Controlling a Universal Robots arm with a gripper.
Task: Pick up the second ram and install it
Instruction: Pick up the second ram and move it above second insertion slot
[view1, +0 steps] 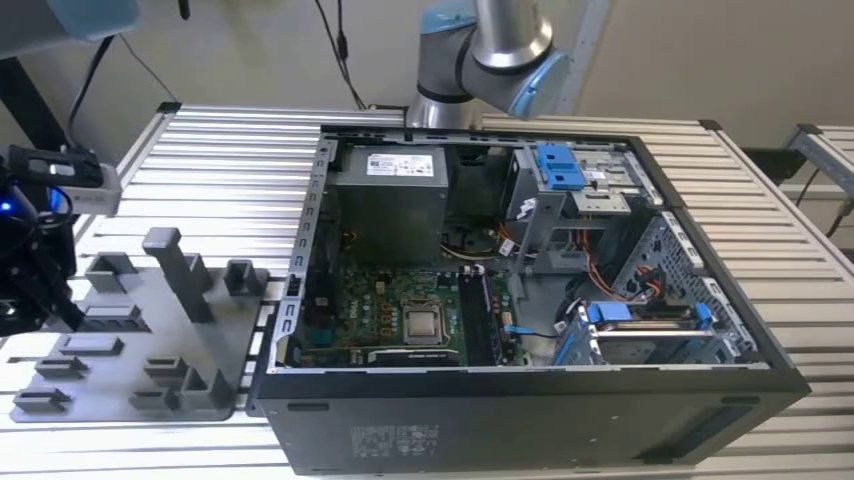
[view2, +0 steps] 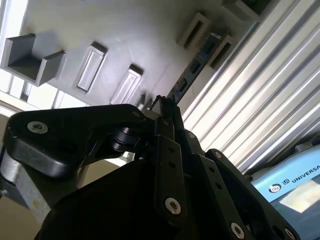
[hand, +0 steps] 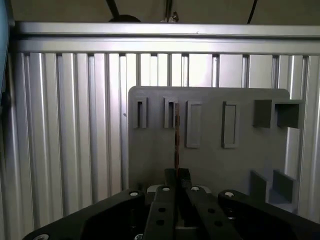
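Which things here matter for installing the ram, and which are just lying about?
Job: ram, clamped in the shut jaws at the tray; motherboard in the open case.
Idle: power supply; blue drive cages; table.

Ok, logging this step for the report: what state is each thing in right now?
gripper: shut on the second ram.
second ram: clamped at one end, at the holder tray; lifted or seated, cannot tell.
holder tray: flat on the slatted table.
computer case: on its side, open.

The narrow, dark second ram (view2: 192, 70) stands on edge by the holder tray (view2: 125, 30), one end clamped in the pincer (view2: 166, 107).
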